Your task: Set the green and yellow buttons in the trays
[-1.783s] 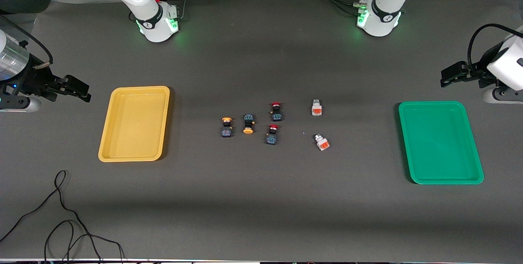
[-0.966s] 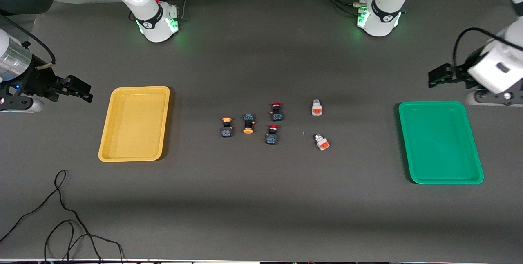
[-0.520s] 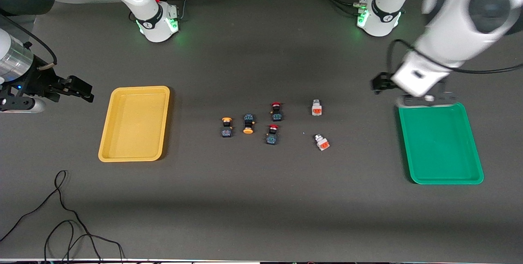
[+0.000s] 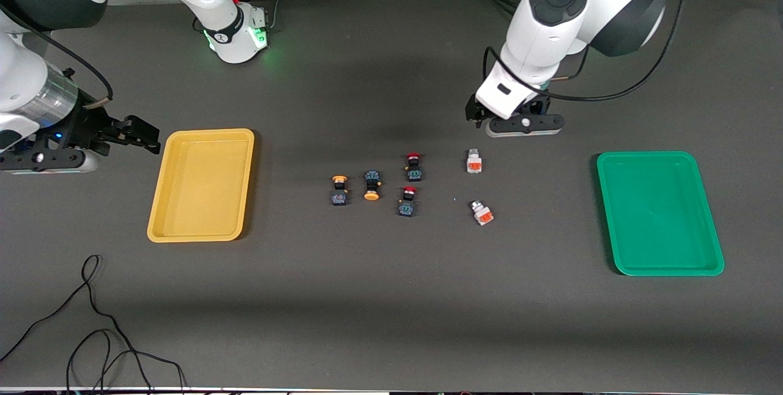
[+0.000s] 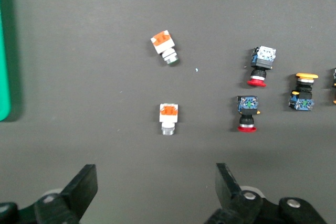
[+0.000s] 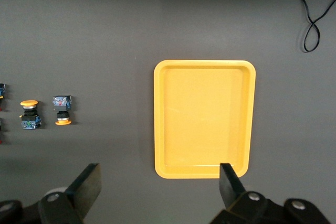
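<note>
Your left pincer (image 4: 483, 115) hangs open and empty over bare tabletop (image 4: 391, 297), just beside the farther white button (image 4: 473, 161); in the left wrist view its two fingers (image 5: 84, 190) stand wide apart with that button (image 5: 168, 117) between them but apart from both. The nearer white button (image 4: 482, 213) lies tilted, orange block toward the front camera, also loose on the tabletop.

Your right pincer (image 4: 144, 136) is open too, nothing in it, hovering at the edge of the yellow tray (image 4: 160, 224) on the right arm's end of the tabletop. The right wrist view looks straight down on that tray (image 6: 163, 119) with the fingers (image 6: 86, 184) spread.

Middle of the tabletop: two yellow-capped buttons side by side, one (image 4: 339, 190) with cap away from the front camera, the other (image 4: 371, 185) with cap toward it. Just beside them, toward the left arm's end, two red-capped buttons, one (image 4: 414, 167) farther from the front camera, one (image 4: 407, 201) nearer. All lie apart, none touching.

The green tray (image 4: 612, 224) sits at the left arm's end, well apart from the buttons; you see only its rim (image 5: 4, 77) in the left wrist view. No button is in either tray. A black cable (image 4: 92, 321) loops on the tabletop near the front camera, at the right arm's end.
</note>
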Action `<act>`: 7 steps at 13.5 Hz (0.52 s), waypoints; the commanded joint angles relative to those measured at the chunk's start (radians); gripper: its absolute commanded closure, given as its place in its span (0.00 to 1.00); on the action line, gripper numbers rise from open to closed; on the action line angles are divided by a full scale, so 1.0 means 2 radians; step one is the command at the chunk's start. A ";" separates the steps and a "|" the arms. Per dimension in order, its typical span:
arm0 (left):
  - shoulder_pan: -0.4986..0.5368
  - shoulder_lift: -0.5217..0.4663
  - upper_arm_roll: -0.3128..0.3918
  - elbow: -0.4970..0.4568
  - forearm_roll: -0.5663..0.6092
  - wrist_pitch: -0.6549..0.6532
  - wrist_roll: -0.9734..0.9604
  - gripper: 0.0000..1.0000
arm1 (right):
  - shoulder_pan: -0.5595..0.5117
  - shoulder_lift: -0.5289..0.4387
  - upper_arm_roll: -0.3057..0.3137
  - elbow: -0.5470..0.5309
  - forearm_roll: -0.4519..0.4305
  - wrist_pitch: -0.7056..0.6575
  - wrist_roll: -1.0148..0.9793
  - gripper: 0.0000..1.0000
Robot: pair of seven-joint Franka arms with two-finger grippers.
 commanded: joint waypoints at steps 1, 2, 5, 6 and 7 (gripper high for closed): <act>-0.012 0.008 0.006 -0.086 -0.004 0.101 -0.009 0.00 | 0.000 0.002 -0.006 0.009 0.008 -0.006 -0.001 0.00; -0.015 0.027 0.006 -0.098 0.000 0.131 -0.011 0.00 | 0.002 0.002 -0.006 0.009 0.013 -0.007 0.001 0.00; -0.017 0.101 0.007 -0.101 0.019 0.191 -0.012 0.00 | 0.003 0.010 -0.004 0.009 0.064 -0.005 0.046 0.00; -0.017 0.122 0.008 -0.101 0.026 0.208 -0.012 0.00 | 0.008 0.014 -0.003 0.009 0.068 0.002 0.055 0.00; -0.016 0.144 0.008 -0.101 0.035 0.228 -0.012 0.00 | 0.022 0.021 -0.003 0.009 0.068 0.006 0.058 0.00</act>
